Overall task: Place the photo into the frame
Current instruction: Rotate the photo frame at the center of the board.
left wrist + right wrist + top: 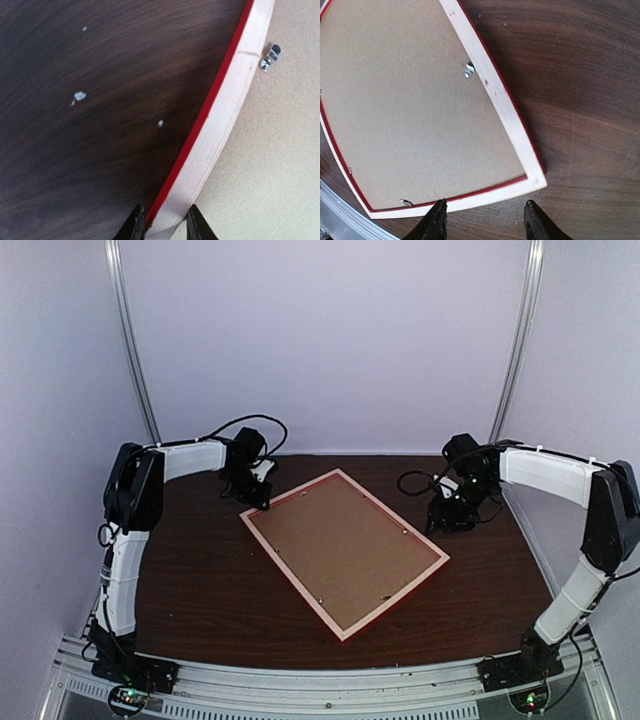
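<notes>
Left fingers clamp the frame; right fingers hang spread and empty.

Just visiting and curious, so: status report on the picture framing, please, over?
Left tool astride the frame edge, grip unclear. Right tool open, empty, near a corner. Frame back up, backing board in; photo unseen. Nothing blocking.

The frame lies on the table, back up, with the backing board set inside it.
</notes>
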